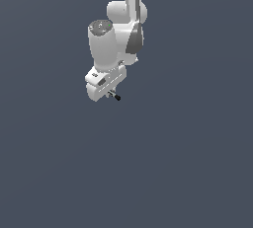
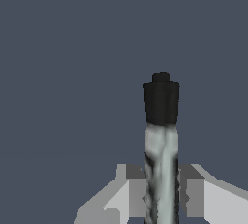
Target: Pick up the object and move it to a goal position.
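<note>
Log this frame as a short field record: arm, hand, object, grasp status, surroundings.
arm: white Panda, reaching down in the exterior view
hand: closed on the rod, a finger on each side
object: thin rod, grey-silver shaft, black tip sticking out past the fingers
grasp status: rod held
surroundings: plain dark grey-blue background; no goal marker visible

Both renders are dim and flat, set against an even slate-blue ground with no cast shadow visible anywhere. Light falls from above on the arm: its upper shells read bright white, and the faces below them turn grey. No glare shows. Edges are blocky and pixelated, most of all on the rod, whose grey shaft looks mottled and smeared beneath its featureless black tip. No edge distortion appears.
</note>
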Robot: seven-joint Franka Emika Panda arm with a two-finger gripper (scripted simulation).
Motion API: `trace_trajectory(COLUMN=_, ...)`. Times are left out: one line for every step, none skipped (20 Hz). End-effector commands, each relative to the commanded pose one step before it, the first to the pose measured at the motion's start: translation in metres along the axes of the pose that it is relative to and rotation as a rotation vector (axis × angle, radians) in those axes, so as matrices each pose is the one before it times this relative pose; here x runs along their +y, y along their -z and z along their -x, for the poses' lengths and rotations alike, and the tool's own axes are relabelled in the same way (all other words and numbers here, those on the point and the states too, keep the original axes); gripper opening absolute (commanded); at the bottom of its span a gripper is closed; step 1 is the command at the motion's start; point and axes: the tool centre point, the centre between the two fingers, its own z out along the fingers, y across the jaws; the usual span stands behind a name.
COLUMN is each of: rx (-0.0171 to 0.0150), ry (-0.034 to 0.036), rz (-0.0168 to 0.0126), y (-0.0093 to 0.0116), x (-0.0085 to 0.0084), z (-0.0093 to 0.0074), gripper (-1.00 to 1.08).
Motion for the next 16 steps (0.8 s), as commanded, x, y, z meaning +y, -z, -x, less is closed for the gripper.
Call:
trace_trajectory(rx=0.00173, ry=0.00069, rz=-0.00076, y=0.01601, x=0.00047, z=0.01925, gripper=-1.00)
trace_trajectory(rx=0.00000, ry=0.00000, rz=0.00000, y=0.00572, x=0.00041, z=0.00675, gripper=-1.00)
trace_trajectory(rx=0.00000, ry=0.00000, rz=0.00000, y=0.00544, x=0.00042, z=0.00639, gripper=-1.00)
trace_trajectory(rx=0.00064, ry=0.00008, rz=-0.00026, y=0.00518, x=0.00046, z=0.00611, gripper=-1.00)
trace_trajectory(rx=0.00000, ry=0.00000, rz=0.00000, y=0.00484, x=0.00044, z=0.00565, gripper=-1.00)
trace_trajectory(rx=0.00000, ry=0.00000, rz=0.00000, y=0.00453, x=0.00045, z=0.00527, gripper=-1.00)
trace_trajectory(rx=0.00000, ry=0.00000, rz=0.00000, y=0.00420, x=0.00046, z=0.00488, gripper=-1.00)
trace_trajectory(rx=0.00000, ry=0.00000, rz=0.00000, y=0.00385, x=0.00046, z=0.00448, gripper=-1.00)
trace_trajectory(rx=0.00000, ry=0.00000, rz=0.00000, y=0.00349, x=0.00046, z=0.00406, gripper=-1.00)
trace_trajectory(rx=0.00000, ry=0.00000, rz=0.00000, y=0.00310, x=0.00044, z=0.00361, gripper=-1.00)
trace_trajectory(rx=0.00000, ry=0.00000, rz=0.00000, y=0.00269, x=0.00041, z=0.00313, gripper=-1.00)
trace_trajectory(rx=0.00000, ry=0.00000, rz=0.00000, y=0.00225, x=0.00037, z=0.00262, gripper=-1.00)
trace_trajectory(rx=0.00000, ry=0.00000, rz=0.00000, y=0.00178, x=0.00031, z=0.00208, gripper=-1.00)
trace_trajectory(rx=0.00000, ry=0.00000, rz=0.00000, y=0.00129, x=0.00023, z=0.00151, gripper=-1.00)
trace_trajectory(rx=0.00000, ry=0.00000, rz=0.00000, y=0.00078, x=0.00014, z=0.00091, gripper=-1.00)
trace_trajectory(rx=0.00000, ry=0.00000, rz=0.00000, y=0.00026, x=0.00005, z=0.00030, gripper=-1.00)
